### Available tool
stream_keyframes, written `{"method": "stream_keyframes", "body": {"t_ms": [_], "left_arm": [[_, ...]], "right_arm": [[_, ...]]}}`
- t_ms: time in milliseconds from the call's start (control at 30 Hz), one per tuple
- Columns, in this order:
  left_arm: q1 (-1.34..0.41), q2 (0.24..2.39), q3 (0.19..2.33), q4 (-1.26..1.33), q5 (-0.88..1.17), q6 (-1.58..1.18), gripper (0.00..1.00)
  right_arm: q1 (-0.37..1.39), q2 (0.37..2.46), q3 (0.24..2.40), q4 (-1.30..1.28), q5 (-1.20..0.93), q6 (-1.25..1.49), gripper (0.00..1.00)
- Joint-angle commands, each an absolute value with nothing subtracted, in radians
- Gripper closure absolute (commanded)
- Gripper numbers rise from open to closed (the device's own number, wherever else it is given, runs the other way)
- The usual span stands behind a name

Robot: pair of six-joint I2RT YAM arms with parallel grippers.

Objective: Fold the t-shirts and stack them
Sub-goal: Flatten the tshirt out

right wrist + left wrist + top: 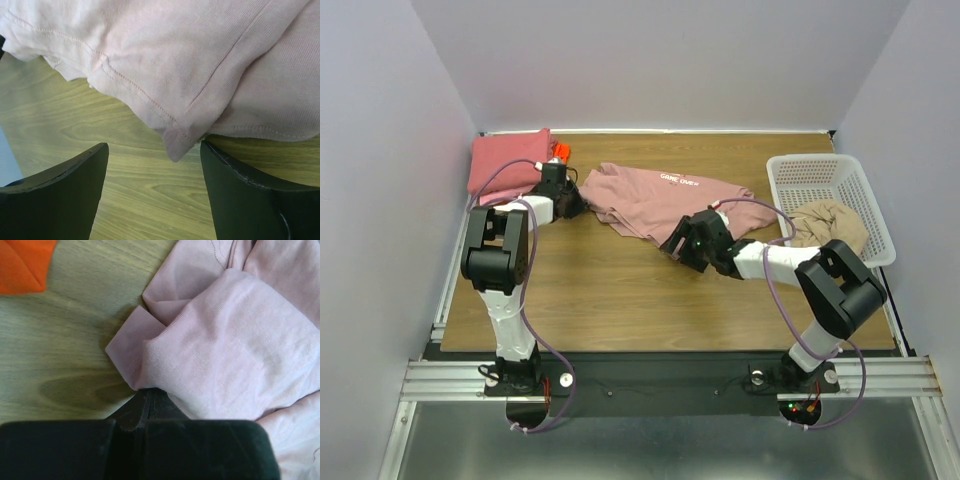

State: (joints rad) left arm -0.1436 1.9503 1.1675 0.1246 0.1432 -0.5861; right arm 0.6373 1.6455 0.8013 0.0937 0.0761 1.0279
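A dusty-pink t-shirt (660,195) with white text lies crumpled across the middle of the wooden table (620,290). My left gripper (570,202) is at the shirt's left edge. In the left wrist view its jaws (150,392) are shut, with the pink cloth (225,340) bunched at their tips. My right gripper (678,243) is open at the shirt's near hem. In the right wrist view a hem corner (175,142) lies just ahead of the gap between the fingers (235,190), untouched.
A folded coral-pink shirt (508,160) lies at the back left, with an orange-red one (559,152) beside it, also in the left wrist view (22,265). A white lattice basket (825,170) at the right holds a beige shirt (830,225).
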Motion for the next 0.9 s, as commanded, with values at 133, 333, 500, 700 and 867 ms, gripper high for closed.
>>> {"method": "stream_keyframes", "body": {"t_ms": [133, 333, 500, 700, 867], "left_arm": [[-0.14, 1.844, 1.088, 0.251, 0.178, -0.555, 1.0], [-0.143, 1.691, 0.934, 0.308, 0.192, -0.58, 1.0], [-0.155, 1.559, 0.76, 0.356, 0.201, -0.606, 1.0], [-0.161, 1.396, 0.68, 0.327, 0.192, -0.604, 1.0], [-0.163, 1.324, 0.695, 0.201, 0.065, -0.601, 0.81]], "right_arm": [[0.647, 1.669, 0.759, 0.198, 0.097, 1.1, 0.41], [0.647, 1.629, 0.73, 0.21, 0.121, 1.106, 0.93], [0.647, 1.516, 0.661, 0.209, 0.141, 1.078, 0.99], [0.647, 1.242, 0.545, 0.106, 0.175, 1.026, 1.0], [0.647, 0.981, 0.439, -0.142, 0.279, 1.049, 1.0]]}}
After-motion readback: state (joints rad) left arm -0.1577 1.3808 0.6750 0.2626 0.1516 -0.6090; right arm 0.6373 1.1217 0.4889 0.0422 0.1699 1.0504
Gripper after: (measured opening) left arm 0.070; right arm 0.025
